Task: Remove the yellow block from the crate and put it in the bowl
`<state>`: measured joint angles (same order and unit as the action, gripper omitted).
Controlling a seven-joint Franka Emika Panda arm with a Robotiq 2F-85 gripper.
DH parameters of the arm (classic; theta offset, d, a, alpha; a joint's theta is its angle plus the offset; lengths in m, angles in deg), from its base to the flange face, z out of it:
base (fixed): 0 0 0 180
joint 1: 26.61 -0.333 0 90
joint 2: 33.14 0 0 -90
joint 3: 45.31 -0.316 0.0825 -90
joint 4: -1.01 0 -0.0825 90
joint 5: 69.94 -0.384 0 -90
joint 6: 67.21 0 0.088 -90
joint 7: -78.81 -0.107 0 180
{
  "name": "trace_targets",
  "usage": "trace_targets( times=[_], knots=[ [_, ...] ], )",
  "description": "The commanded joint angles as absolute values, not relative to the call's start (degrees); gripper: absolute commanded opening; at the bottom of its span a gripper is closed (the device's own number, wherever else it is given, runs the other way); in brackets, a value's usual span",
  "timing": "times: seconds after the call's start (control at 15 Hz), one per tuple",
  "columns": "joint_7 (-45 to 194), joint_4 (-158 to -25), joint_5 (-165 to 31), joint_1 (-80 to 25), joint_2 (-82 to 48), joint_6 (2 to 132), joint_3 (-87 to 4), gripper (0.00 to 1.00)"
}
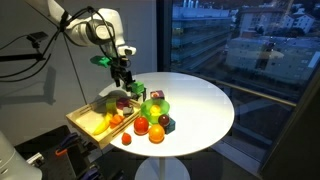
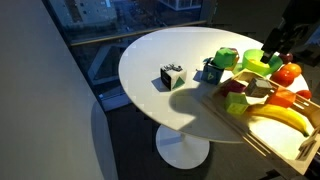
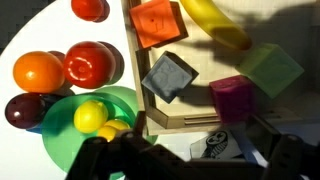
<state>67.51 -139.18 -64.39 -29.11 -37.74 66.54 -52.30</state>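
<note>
- Evidently your gripper (image 3: 190,165) has its jaws spread, grasping nothing; the yellow ball (image 3: 115,128) appears to lie in the bowl (image 3: 60,150).
- Rise straight up, clear of the bowl rim and the crate (image 3: 185,122) wall.

Wrist view: bowl (image 3: 65,150) rim hidden behind gripper (image 3: 190,168), 7 o'clock; jaw spread unreadable. Banana (image 3: 215,20) cut by top edge, 1 o'clock. Exterior view: crate (image 2: 262,138) cut off, 4 o'clock.

The crate (image 3: 185,122) is pale, matt bare wood; the bowl (image 3: 65,150) glossy lime-green plastic; the toy tomato (image 3: 90,65) shiny smooth plastic; the table (image 1: 205,105) smooth white
</note>
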Motion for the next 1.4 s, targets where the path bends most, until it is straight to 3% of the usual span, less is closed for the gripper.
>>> trace_targets(
  times=[0.0, 1.33],
  knots=[
    [73.31, -141.14, -68.67, -30.29, -38.08, 69.46, -51.35, 1.00],
    [70.21, -145.34, -71.99, -36.49, -33.66, 74.05, -55.13, 1.00]
  ],
)
